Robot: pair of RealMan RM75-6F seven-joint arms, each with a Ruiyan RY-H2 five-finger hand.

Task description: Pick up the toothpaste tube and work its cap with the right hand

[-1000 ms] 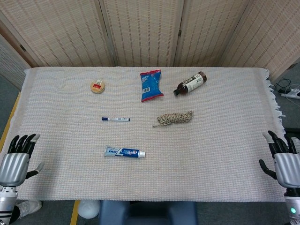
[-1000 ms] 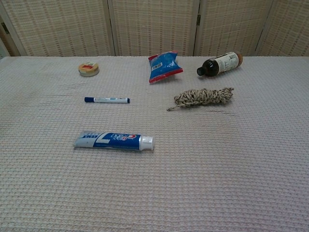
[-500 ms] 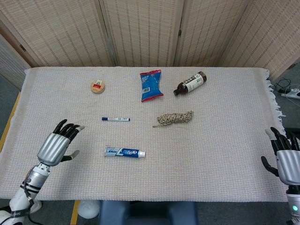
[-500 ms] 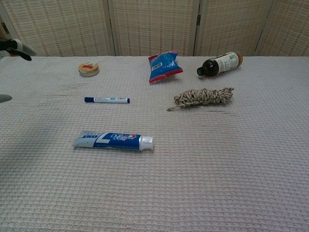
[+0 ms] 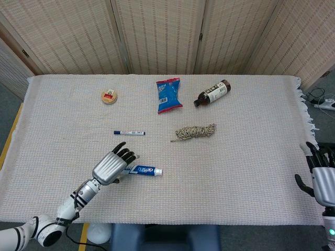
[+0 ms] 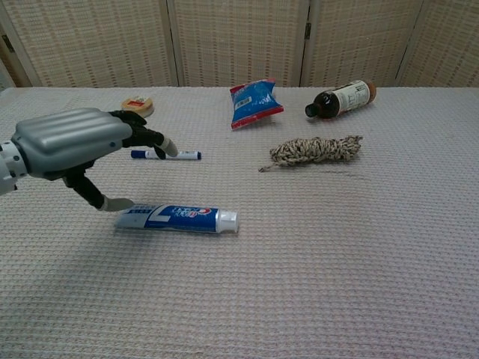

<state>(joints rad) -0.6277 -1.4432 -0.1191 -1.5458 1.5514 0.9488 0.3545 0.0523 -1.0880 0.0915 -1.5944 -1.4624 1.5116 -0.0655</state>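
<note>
A table covered with a pale woven cloth carried everything. Toward the near left, a toothpaste tube lay flat on the cloth, its white cap pointing right. Beyond it lay a blue-capped marker. Right of the marker rested a bundle of twine. Along the far side sat a small round tin, a blue and red snack bag, and a dark bottle on its side, cap toward the bag.
</note>
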